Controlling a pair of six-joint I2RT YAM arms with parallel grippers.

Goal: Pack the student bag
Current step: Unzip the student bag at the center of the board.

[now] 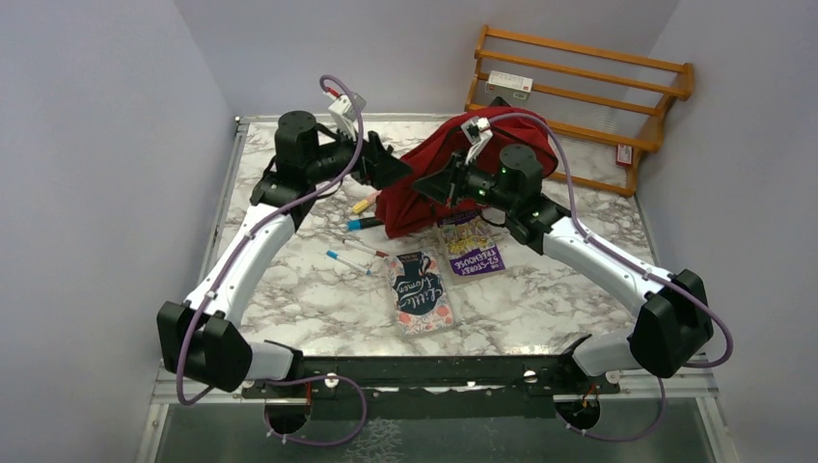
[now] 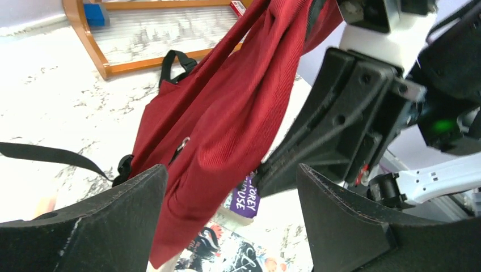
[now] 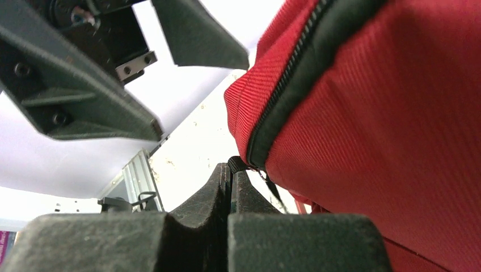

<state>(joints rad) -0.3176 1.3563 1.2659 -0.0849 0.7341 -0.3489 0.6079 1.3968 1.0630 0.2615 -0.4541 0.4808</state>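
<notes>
the student bag (image 1: 424, 183), of dark-red ribbed fabric with a black zipper band, is found at the far middle of the marble-veined table (image 1: 318, 304), slumped in soft folds and partly lifted. the right gripper (image 3: 231, 170) is seen pressed together, its black fingers (image 3: 198, 198) pinching the bag's black zipper pull (image 3: 239, 164). the left gripper (image 2: 232, 173) is spread wide just beside the bag, nothing being held between its matte, wedge-shaped fingers (image 2: 113, 218). two glossy paperback books are counted in front of the bag: a dark floral one (image 1: 421, 291) and a purple one (image 1: 471, 249), the latter partly overlapped by red fabric. four slim pens (image 1: 345, 260) are laid at the bag's left. one slatted wooden rack (image 1: 579, 72) is propped at the far right corner.
</notes>
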